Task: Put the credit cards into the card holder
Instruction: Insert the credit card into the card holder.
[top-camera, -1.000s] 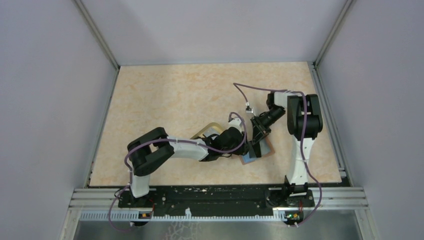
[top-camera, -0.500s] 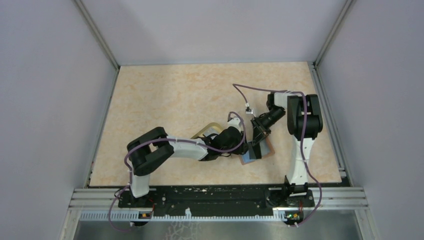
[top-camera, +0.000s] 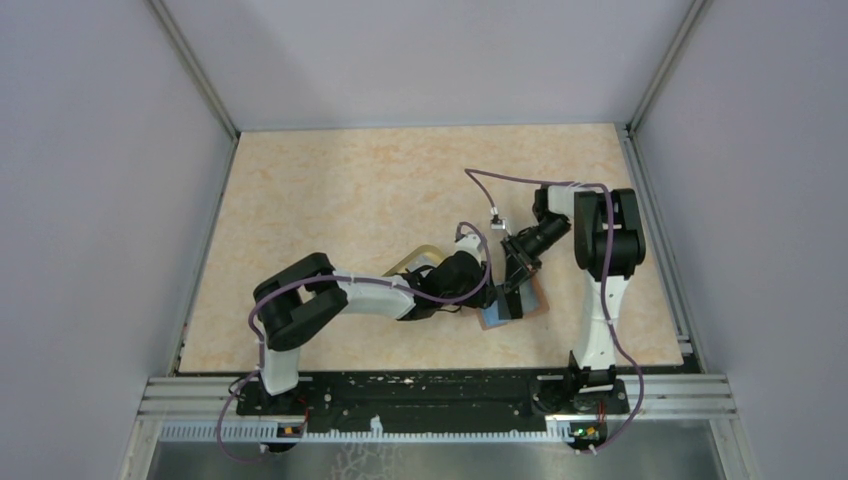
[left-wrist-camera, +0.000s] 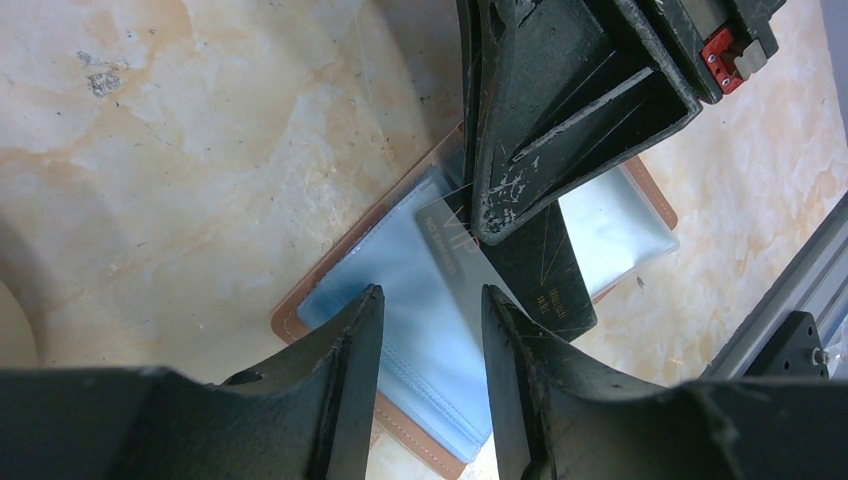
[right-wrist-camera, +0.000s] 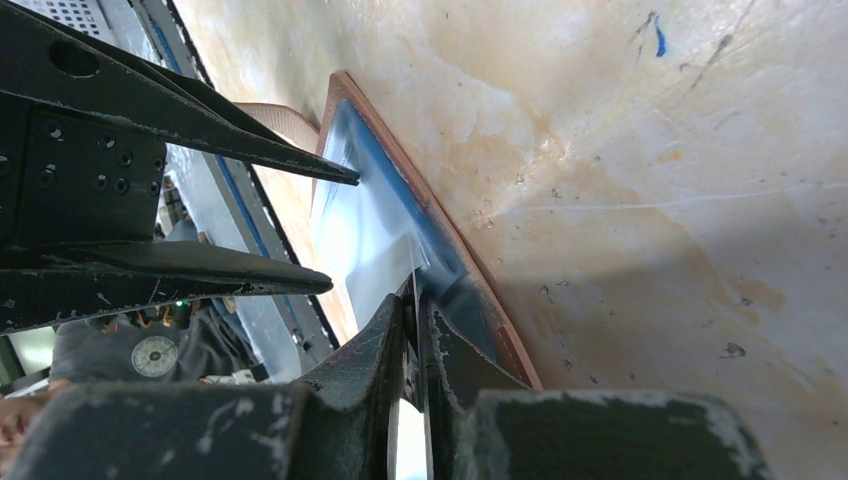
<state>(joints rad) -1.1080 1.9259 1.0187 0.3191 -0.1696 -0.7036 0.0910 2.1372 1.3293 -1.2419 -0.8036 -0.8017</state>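
The card holder (left-wrist-camera: 400, 250) lies open on the table, reddish-brown rim around a light blue inside with clear pockets. My right gripper (right-wrist-camera: 413, 305) is shut on a black credit card (left-wrist-camera: 555, 275), held on edge. The card's lower end sits in a pocket near the holder's middle. From the left wrist the right gripper's fingers (left-wrist-camera: 560, 110) come down from the top. My left gripper (left-wrist-camera: 430, 300) is open, its tips low over the holder's blue inside, nothing between them. From above, both grippers meet over the card holder (top-camera: 530, 303).
An oval tan-rimmed dish (top-camera: 415, 260) sits behind the left arm's wrist, partly hidden. The table's near edge and its metal rail (left-wrist-camera: 790, 290) run close past the holder. Purple cables (top-camera: 480, 180) loop above the right arm.
The right gripper with the card has edged slightly nearer on the holder. The left arm has barely moved.
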